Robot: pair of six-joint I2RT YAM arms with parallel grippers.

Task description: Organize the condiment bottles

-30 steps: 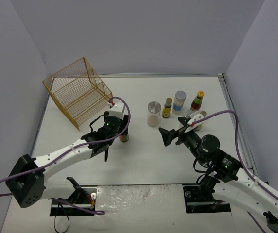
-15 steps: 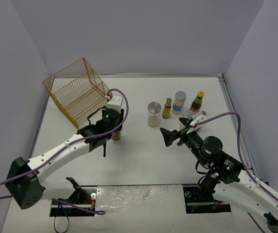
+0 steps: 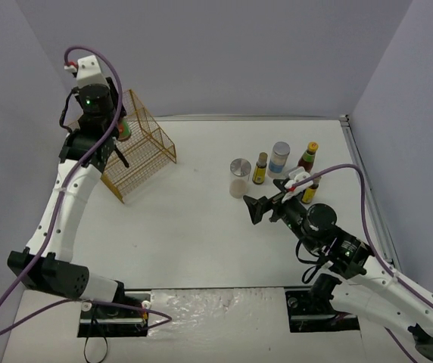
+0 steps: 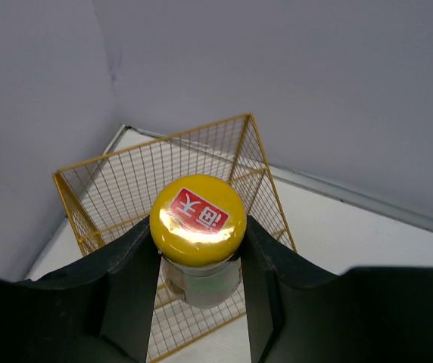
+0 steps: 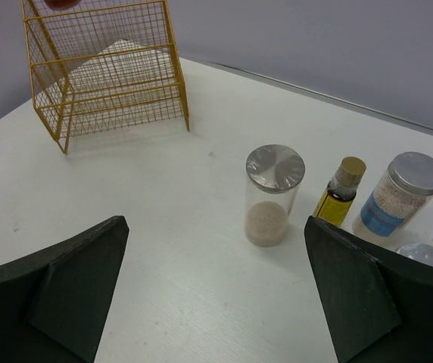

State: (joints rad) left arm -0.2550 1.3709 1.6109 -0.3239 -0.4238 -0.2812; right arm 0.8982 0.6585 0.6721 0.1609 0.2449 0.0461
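My left gripper (image 3: 118, 140) is shut on a bottle with a yellow cap (image 4: 198, 219) and holds it high in the air over the yellow wire basket (image 3: 137, 151). The bottle shows as a red and green spot (image 3: 124, 130) in the top view. My right gripper (image 3: 256, 209) is open and empty, low over the table, facing a clear jar with a silver lid (image 5: 273, 195). Beside that jar stand a small yellow-labelled bottle (image 5: 339, 190) and a blue-labelled jar (image 5: 400, 195). An orange-capped red bottle (image 3: 307, 156) stands further right.
The wire basket (image 5: 103, 68) stands tilted at the back left of the white table (image 3: 201, 227). Another small bottle (image 3: 309, 190) stands just behind my right wrist. A metal rail (image 3: 364, 181) runs along the table's right edge.
My left arm has lifted the bottle off the table and swung it up and to the back left, above the basket. My right gripper has shifted slightly left.
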